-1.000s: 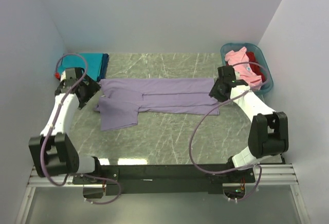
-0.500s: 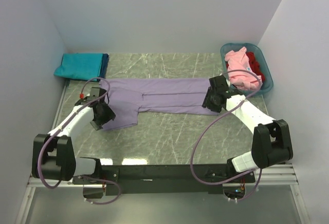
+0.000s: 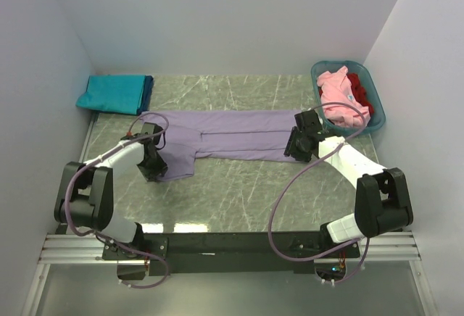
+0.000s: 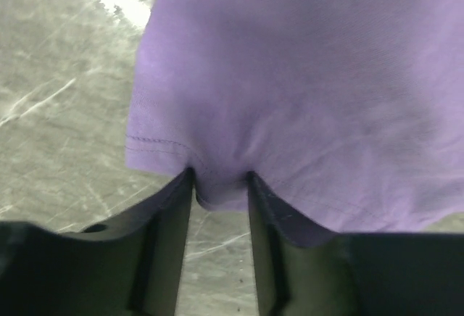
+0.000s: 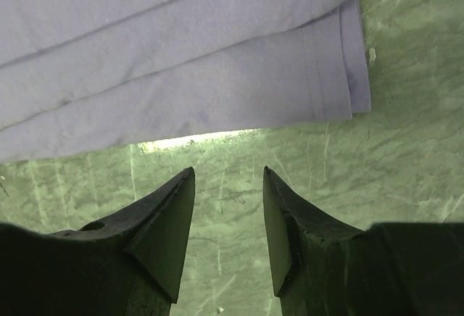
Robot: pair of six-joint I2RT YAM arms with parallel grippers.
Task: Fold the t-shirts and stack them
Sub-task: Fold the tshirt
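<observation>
We see a large lavender-purple cloth t-shirt (image 3: pixel 225 136), folded into a long band, lying across the middle of the green marbled worktop (image 3: pixel 239 193) from left to right. The left gripper (image 4: pixel 221 180) pinches the shirt's near left edge between its jaws. The right gripper (image 5: pixel 228 182) hovers with jaws spread over bare worktop, just beside the shirt's right hem.

Lavender t-shirt (image 3: pixel 232 136) — grey-green table (image 3: pixel 239 193), veined white.
</observation>
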